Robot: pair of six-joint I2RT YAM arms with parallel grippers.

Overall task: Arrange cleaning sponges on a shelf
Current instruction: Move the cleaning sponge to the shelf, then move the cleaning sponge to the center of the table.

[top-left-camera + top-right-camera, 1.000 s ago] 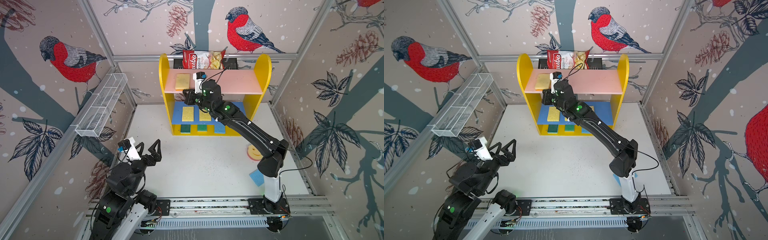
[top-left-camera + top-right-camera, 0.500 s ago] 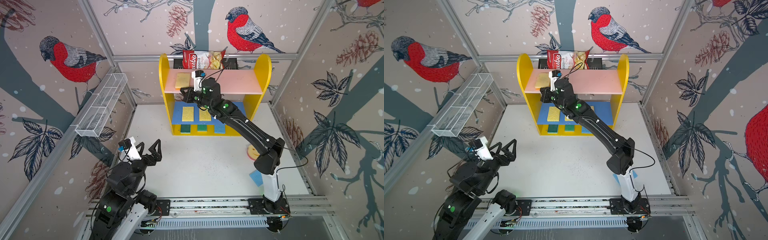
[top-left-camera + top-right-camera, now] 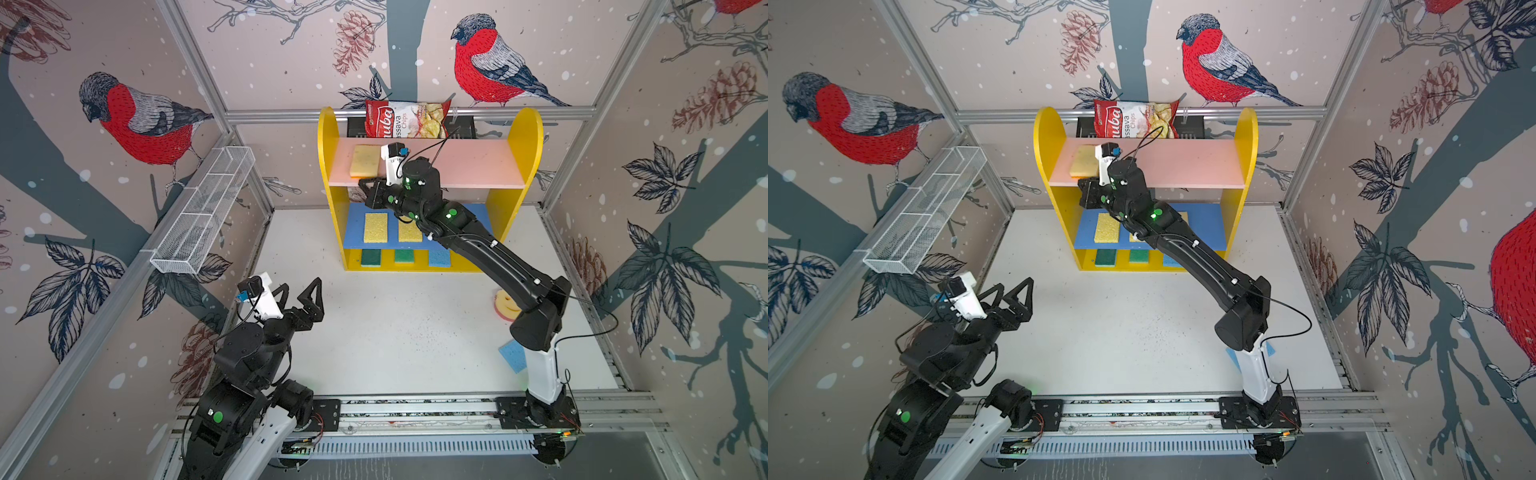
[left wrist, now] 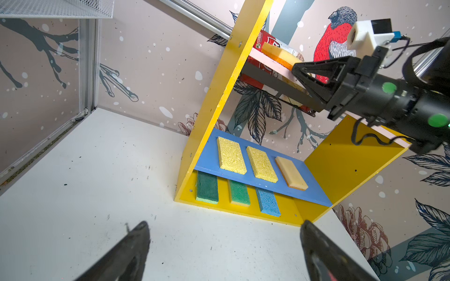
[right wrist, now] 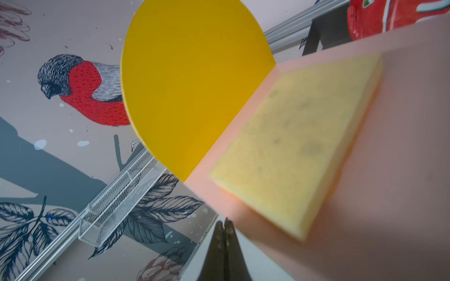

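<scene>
The shelf (image 3: 517, 166) stands at the back of the table. A tan-yellow sponge (image 3: 365, 161) (image 5: 292, 146) lies at the left end of its pink top board (image 3: 469, 166). My right gripper (image 3: 366, 188) (image 5: 224, 222) is shut and empty at that board's front edge, just below the sponge. The blue middle board holds two yellow sponges (image 4: 230, 155) and a tan one (image 4: 291, 173). Two green sponges (image 3: 370, 257) and a blue one (image 3: 440, 257) lie on the base. A round smiley sponge (image 3: 505, 305) and a light blue sponge (image 3: 513, 355) lie on the table by the right arm. My left gripper (image 3: 299, 293) (image 4: 225, 223) hovers open near the front left.
A red chips bag (image 3: 405, 120) leans in a black tray (image 3: 355, 126) behind the shelf top. A white wire basket (image 3: 203, 212) hangs on the left wall. The arms' mounting rail (image 3: 415, 409) runs along the table's front edge.
My right gripper has slid a little to the left along the front of the pink top board, staying shut. The left arm has not moved.
</scene>
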